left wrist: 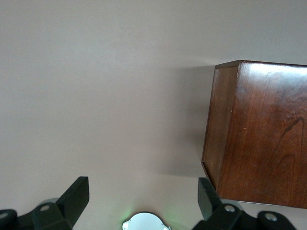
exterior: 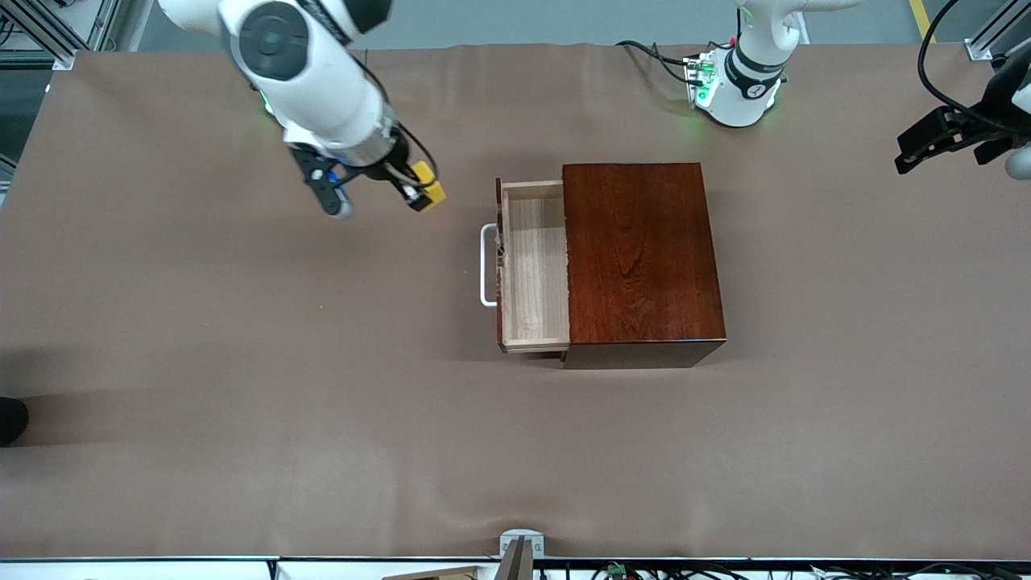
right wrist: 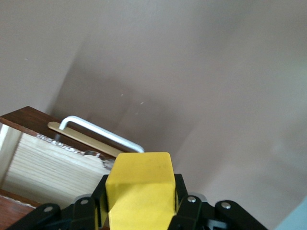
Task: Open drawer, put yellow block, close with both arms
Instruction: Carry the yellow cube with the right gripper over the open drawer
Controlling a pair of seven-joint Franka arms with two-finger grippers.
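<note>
Your right gripper (exterior: 385,196) has its jaws clamped on the yellow block (exterior: 428,187), upper left of frame.
The drawer (exterior: 532,266) stands pulled out of the box (exterior: 640,258) at centre; your left gripper (exterior: 942,145) waits at the upper right edge, jaws wide.

A robotics lab: two white arms (exterior: 322,89) are mounted along the top of a table (exterior: 201,362) draped in brown cloth, with aluminium framing (exterior: 40,32) at the upper corners and loose cables (exterior: 652,56) near one green-lit base (exterior: 737,93).
</note>
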